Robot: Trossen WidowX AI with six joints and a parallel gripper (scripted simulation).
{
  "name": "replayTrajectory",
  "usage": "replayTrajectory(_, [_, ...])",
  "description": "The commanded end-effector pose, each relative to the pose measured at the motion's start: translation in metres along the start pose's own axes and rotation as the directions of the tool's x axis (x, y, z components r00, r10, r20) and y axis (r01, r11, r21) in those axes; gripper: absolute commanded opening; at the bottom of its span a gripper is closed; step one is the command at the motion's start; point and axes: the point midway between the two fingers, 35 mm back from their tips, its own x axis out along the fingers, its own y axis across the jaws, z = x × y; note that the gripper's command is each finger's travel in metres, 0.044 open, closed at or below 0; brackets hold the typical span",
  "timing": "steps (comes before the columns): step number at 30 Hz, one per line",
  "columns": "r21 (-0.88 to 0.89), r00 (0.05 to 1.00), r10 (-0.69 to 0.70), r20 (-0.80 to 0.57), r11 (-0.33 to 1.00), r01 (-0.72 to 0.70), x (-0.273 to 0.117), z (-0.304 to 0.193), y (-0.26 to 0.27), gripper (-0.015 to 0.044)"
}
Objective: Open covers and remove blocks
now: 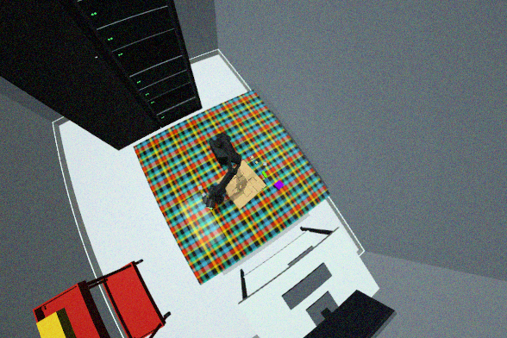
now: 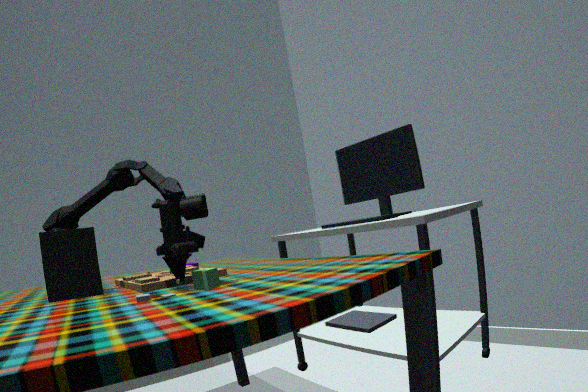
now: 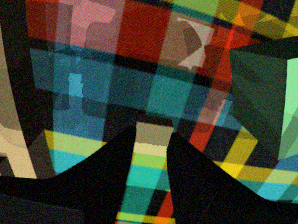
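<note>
Claw pointing down, low beside board

The cloth looked woven and matt. The board resembled pale, smooth wood. The arm seemed dull black plastic or metal; the grainy view left that unsure.

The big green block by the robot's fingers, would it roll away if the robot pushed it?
Probably not: the green block has flat sides and sharp corners, so it would likely slide instead of rolling. It looks stiff too, so I don't think it would squash. It seems about as tall as it is wide, so a gentle, low push probably wouldn't tip it.
</note>
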Motion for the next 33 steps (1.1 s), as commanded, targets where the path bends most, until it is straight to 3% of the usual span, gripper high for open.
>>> replayTrajectory(1, [0.005,1.0,0.007,-0.003,1.0,-0.007,0.01,-0.003,0.002,0.008])
replayTrajectory(11, [0.005,1.0,0.008,-0.003,1.0,-0.008,0.018,-0.004,0.003,0.008])
replayTrajectory(25, [0.001,1.0,0.004,-0.003,1.0,-0.004,0.014,-0.002,0.002,0.044])
replayTrajectory(33, [0.003,1.0,0.002,-0.003,1.0,-0.002,-0.011,-0.001,0.0,0.044])
